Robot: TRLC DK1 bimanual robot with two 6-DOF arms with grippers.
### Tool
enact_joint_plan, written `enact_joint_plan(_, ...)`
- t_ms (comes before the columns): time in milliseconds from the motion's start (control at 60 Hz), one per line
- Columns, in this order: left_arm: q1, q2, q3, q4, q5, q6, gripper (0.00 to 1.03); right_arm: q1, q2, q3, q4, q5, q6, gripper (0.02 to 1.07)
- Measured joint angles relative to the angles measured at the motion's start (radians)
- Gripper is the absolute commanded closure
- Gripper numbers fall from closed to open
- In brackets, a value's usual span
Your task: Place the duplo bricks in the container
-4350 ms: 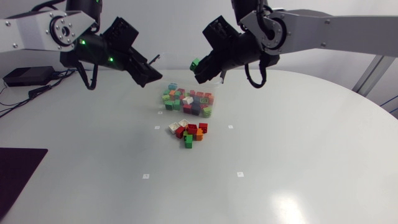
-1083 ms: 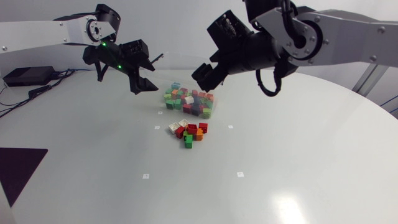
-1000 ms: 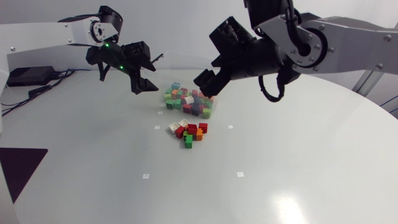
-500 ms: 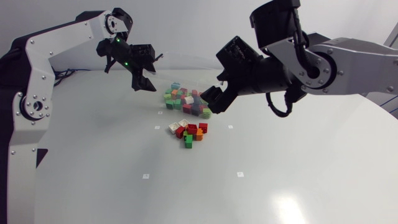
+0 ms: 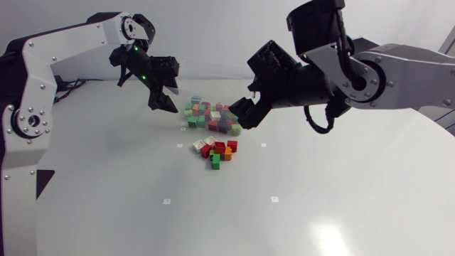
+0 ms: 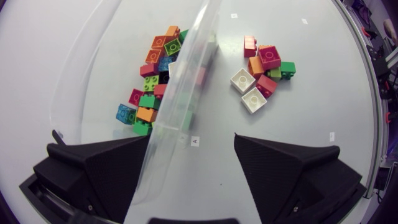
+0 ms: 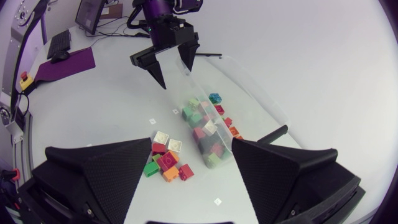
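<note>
Head view: the clear container (image 5: 189,119), holding many mixed bricks (image 5: 213,114), sits at the far middle of the table (image 5: 341,206). A small loose pile (image 5: 215,150) lies just on its near side. The left gripper (image 5: 163,100) hangs by the container's left end and the right gripper (image 5: 242,114) is close at its right end. Broad bare table lies near, left and right.

Left wrist view: the fingers stand wide apart, holding nothing. The container's clear wall runs ahead from between them, with the contained bricks on one side and the loose pile on the other.

Right wrist view: these fingers are also spread wide and empty. The loose pile lies between them, the container ahead, and the left gripper's parted fingers over its far rim.
</note>
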Motion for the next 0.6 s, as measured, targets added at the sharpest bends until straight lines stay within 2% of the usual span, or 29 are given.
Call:
enact_joint_plan(200,-0.002,-0.009,-0.009,0.034,-0.003,-0.001,0.13,0.000,-0.004,-0.004,0.000,0.000,0.000,0.14)
enact_joint_plan(600,-0.035,-0.032,-0.027,0.002,-0.003,-0.001,0.16,0.000,-0.023,-0.018,0.000,0.000,0.000,0.14)
